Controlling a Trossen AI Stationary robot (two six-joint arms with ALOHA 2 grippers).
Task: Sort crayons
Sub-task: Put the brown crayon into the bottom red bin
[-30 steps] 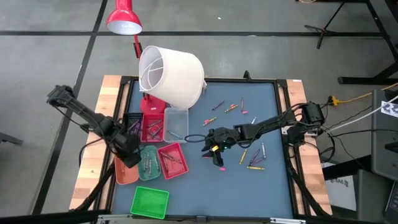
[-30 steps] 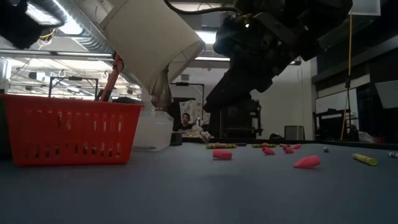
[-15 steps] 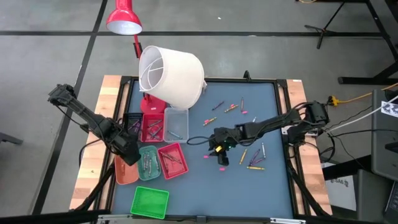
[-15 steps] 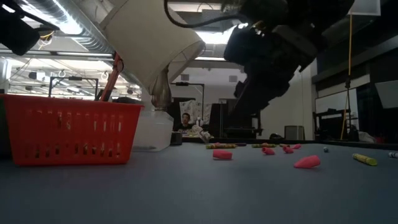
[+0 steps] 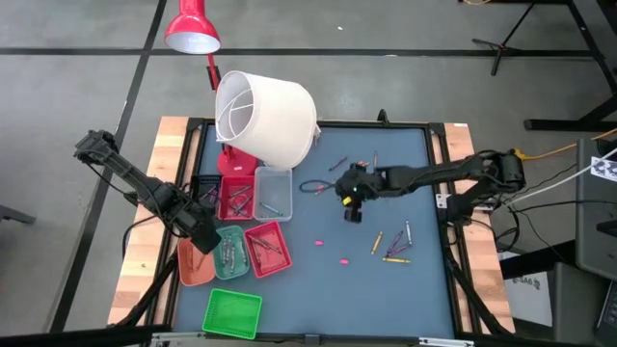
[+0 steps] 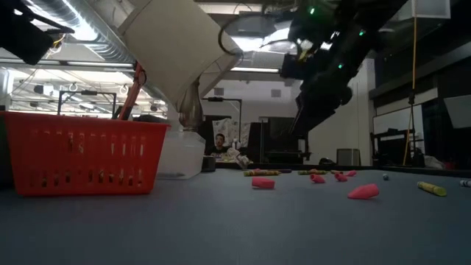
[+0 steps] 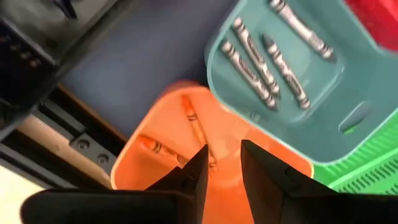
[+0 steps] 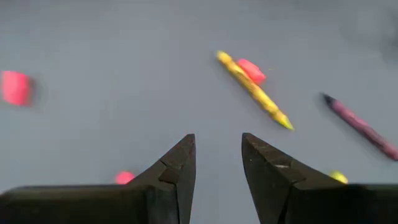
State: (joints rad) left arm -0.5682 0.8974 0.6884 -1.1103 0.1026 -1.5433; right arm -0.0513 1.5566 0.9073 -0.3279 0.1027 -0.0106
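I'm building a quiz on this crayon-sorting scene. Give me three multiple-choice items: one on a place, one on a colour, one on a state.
1. The left hand hovers over which tray?
A. orange tray
B. bright green tray
C. clear tray

2. The crayons in the teal tray are
A. yellow
B. grey
C. purple

3. The right hand is
A. shut on a crayon
B. open, holding nothing
C. shut, empty

Answers: 1 A, orange plastic lies under its fingers. 2 B, four grey sticks lie inside. 3 B, a bare gap shows between its fingers.
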